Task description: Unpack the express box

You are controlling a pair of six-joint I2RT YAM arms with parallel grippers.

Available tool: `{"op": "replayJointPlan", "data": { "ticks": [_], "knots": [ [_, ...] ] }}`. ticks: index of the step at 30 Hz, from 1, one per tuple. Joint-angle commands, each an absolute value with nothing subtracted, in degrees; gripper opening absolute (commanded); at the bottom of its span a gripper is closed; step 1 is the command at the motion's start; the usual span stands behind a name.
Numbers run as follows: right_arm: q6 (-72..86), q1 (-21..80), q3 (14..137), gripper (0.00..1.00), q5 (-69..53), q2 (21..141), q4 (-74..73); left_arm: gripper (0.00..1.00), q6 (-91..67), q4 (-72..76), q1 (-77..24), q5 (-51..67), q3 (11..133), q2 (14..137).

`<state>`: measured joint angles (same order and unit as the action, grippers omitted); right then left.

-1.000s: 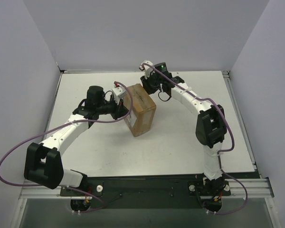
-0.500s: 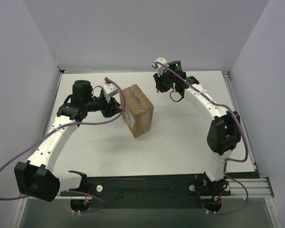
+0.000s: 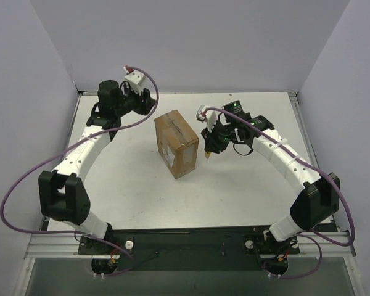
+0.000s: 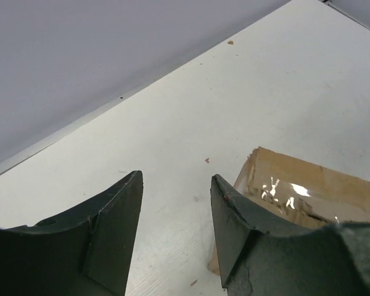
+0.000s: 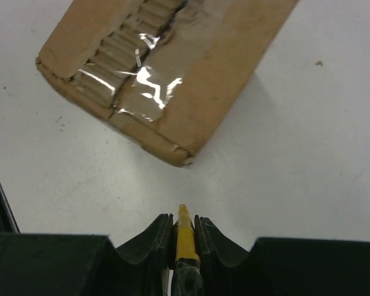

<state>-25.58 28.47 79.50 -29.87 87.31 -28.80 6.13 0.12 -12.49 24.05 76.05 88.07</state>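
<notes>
The express box, a brown carton with clear tape over its top seam, stands mid-table with a white label on its left side. It also shows in the left wrist view as the carton and in the right wrist view as the carton. My left gripper is open and empty at the far left, apart from the box; its jaws frame bare table. My right gripper sits just right of the box, shut on a yellow-and-black utility knife whose tip points at the box's near corner.
The white table is bounded by grey walls at the back and both sides. A black rail with the arm bases runs along the near edge. Small cardboard crumbs lie on the table.
My left gripper opened and drew back to the far left. My right arm swung from behind the box round to its right side, knife still held.
</notes>
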Motion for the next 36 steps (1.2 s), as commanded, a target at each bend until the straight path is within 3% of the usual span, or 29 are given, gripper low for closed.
{"op": "replayJointPlan", "data": {
  "ticks": [1,9,18,36],
  "knots": [
    [-28.21,32.16,76.73,0.0,-34.54,84.82,-27.34,0.58,-5.25,4.83,-11.08,28.2,83.4,93.94],
    [-24.71,35.77,72.95,0.0,-29.28,86.3,-13.37,0.59,-17.12,7.29,-9.58,39.98,80.08,93.88],
    [-25.05,33.4,77.95,0.0,-27.51,90.52,-13.18,0.6,-17.41,11.25,-9.49,41.92,63.82,83.6],
    [-24.44,28.39,84.99,0.0,-24.79,96.33,-10.99,0.61,-10.73,-3.13,-6.24,49.3,51.42,69.53]
  ]
}}
